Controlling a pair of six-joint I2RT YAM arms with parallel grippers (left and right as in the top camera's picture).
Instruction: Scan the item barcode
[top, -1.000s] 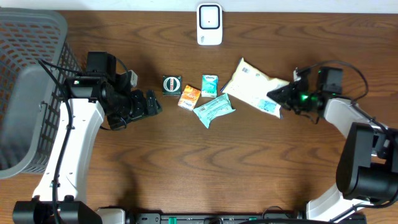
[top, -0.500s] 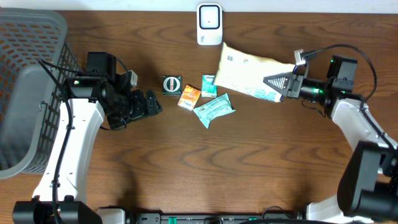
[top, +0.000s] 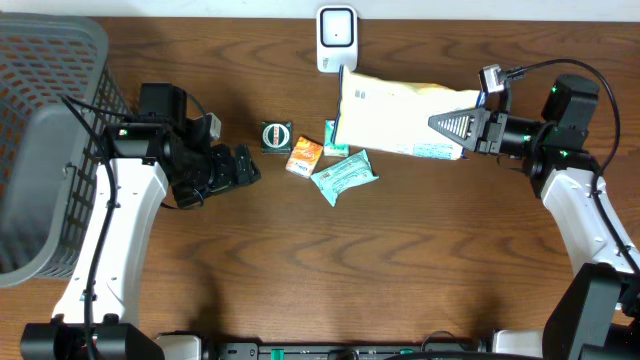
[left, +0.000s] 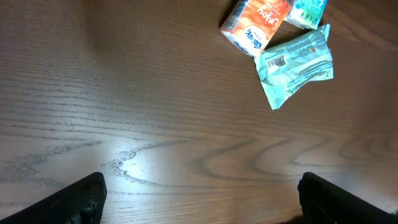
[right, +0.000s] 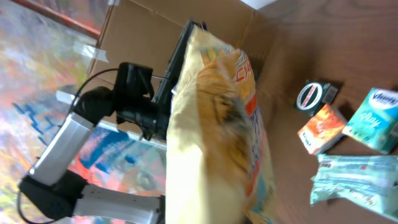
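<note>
Your right gripper is clamped tight on the edge of the pale yellow bag, held near the scanner, while your left gripper gapes wide, empty.

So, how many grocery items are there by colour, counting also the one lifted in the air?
Pale yellow plastic bag: 1
Small orange cardboard box: 1
Teal packs, a small teal carton and a crinkled teal plastic wrapper: 2
Square black-and-green box: 1
Total: 5

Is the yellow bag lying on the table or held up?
Held up: the right gripper pinches the yellow bag by one end, above the table.
</note>
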